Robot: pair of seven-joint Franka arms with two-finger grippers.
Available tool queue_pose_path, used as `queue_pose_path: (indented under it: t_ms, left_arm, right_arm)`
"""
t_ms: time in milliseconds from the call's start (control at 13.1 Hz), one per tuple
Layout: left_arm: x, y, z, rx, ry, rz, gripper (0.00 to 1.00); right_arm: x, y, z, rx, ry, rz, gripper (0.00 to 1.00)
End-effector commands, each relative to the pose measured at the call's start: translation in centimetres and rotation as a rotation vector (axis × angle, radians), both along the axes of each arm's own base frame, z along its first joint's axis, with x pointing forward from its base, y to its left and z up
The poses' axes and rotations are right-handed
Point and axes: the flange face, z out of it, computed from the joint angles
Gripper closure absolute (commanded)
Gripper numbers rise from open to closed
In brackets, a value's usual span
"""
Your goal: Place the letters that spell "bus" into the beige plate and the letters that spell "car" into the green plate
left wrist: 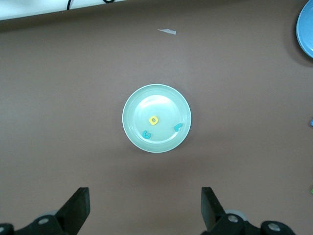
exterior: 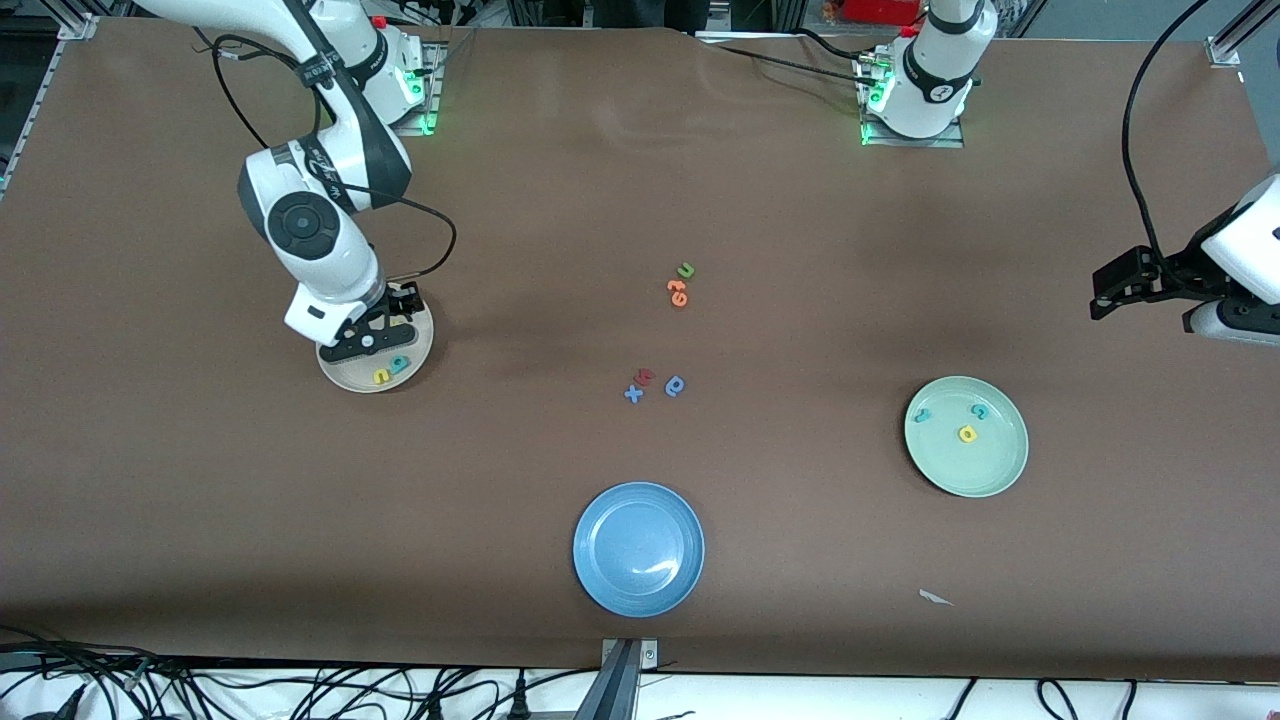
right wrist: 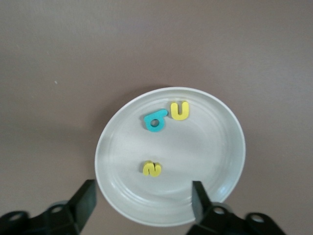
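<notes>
The beige plate (exterior: 415, 350) (right wrist: 210, 147) lies near the right arm's end of the table. In it lie a teal "b" (exterior: 399, 364) (right wrist: 156, 121), a yellow "u" (exterior: 382, 376) (right wrist: 179, 110) and a yellow "s" (right wrist: 152, 169). My right gripper (exterior: 368, 335) (right wrist: 143, 200) hovers low over this plate, open and holding nothing, and it hides the "s" in the front view. The green plate (exterior: 985, 465) (left wrist: 161, 100) holds a teal "c" (exterior: 979, 410) (left wrist: 147, 134), a yellow "a" (exterior: 967, 433) (left wrist: 153, 120) and a teal "r" (exterior: 921, 414) (left wrist: 178, 127). My left gripper (exterior: 1120, 285) (left wrist: 144, 210) waits open, high above the table beside the green plate.
A blue plate (exterior: 638, 548) sits near the front edge. Mid-table lie a green "u" (exterior: 685, 270), orange letters (exterior: 678, 292), a dark red letter (exterior: 645, 376), a blue "x" (exterior: 633, 394) and a blue round-bowled letter (exterior: 676, 386). A paper scrap (exterior: 935, 597) lies near the green plate.
</notes>
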Motion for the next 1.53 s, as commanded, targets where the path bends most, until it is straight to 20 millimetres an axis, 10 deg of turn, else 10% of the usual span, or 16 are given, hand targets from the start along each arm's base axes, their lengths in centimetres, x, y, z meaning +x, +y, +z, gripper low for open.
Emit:
queue_pose_path:
  t_ms: [0, 458, 687, 992, 1450]
  left_arm:
    - [0.0, -0.3, 0.3, 0.007, 0.004, -0.004, 0.00]
    - [0.1, -0.1, 0.3, 0.007, 0.004, 0.000, 0.00]
    - [0.0, 0.3, 0.3, 0.007, 0.004, 0.006, 0.00]
    - [0.1, 0.3, 0.2, 0.007, 0.006, 0.003, 0.00]
    - [0.1, 0.4, 0.2, 0.007, 0.007, 0.005, 0.00]
  right_arm:
    - [2.1, 0.3, 5.0, 0.003, 0.023, -0.034, 0.00]
    - [4.4, -0.2, 16.2, 0.097, 0.033, -0.056, 0.00]
    - [5.6, -7.2, 20.6, 0.180, 0.064, -0.092, 0.00]
    - [5.0, -12.9, 24.0, 0.189, 0.047, -0.133, 0.00]
    - [3.5, -14.3, 26.5, 0.156, 0.009, -0.136, 0.00]
